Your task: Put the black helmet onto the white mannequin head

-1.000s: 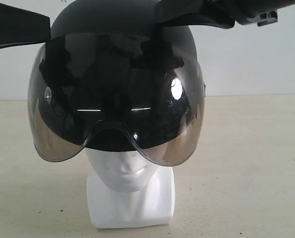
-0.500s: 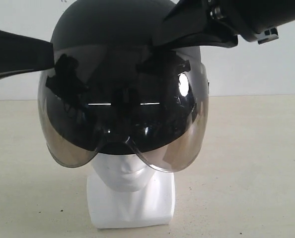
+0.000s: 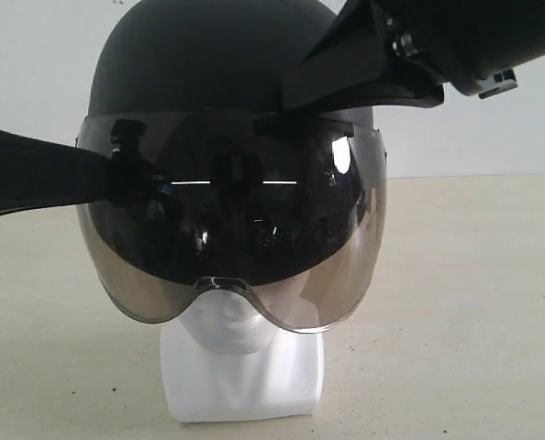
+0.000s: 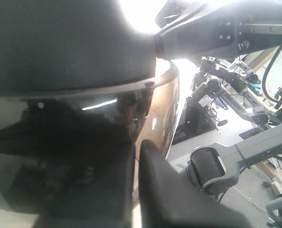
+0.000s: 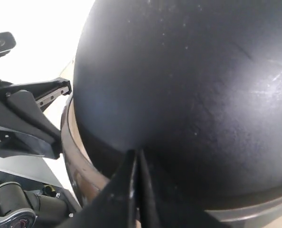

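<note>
Hiding upper white mannequin head [image 3: 230,323] is black helmet [image 3: 199,69].

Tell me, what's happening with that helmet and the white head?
A two-armed robot is fitting a black helmet onto a white mannequin head. The left tool is pressed against the side of the tinted visor, and the right tool appears to push against the helmet near the visor's top edge on the other side. The helmet is down over the head, its visor covering the face to about the nose. Neither tool has moved away yet.
</note>
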You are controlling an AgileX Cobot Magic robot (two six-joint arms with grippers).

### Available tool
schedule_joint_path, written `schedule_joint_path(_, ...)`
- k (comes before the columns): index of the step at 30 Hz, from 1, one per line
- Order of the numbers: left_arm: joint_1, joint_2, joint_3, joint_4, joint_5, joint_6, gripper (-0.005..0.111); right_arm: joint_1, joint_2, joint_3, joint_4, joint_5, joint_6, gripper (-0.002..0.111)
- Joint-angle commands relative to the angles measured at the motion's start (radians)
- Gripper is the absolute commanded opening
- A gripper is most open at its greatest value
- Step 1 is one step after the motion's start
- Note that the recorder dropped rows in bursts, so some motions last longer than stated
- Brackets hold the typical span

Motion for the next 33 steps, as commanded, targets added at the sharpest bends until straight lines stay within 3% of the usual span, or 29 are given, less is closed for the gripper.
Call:
schedule_joint_path(1,-0.002,-0.025,-0.035,-0.080,0.067,0.024,0.004,0.003,0.005,0.029,-0.033,0.049,0.002,0.000)
schedule_joint_path(7,-0.002,-0.023,-0.127,0.008,0.092,-0.020,0.004,0.003,0.005,0.076,-0.033,0.040,0.008,0.000)
schedule_joint_path(14,-0.002,-0.024,-0.136,0.032,0.104,-0.048,0.004,0.003,0.005,0.076,-0.033,0.016,0.008,0.000)
schedule_joint_path(33,-0.002,-0.024,0.047,0.032,0.108,-0.020,0.004,0.003,0.005,0.076,-0.032,0.050,0.024,0.000)
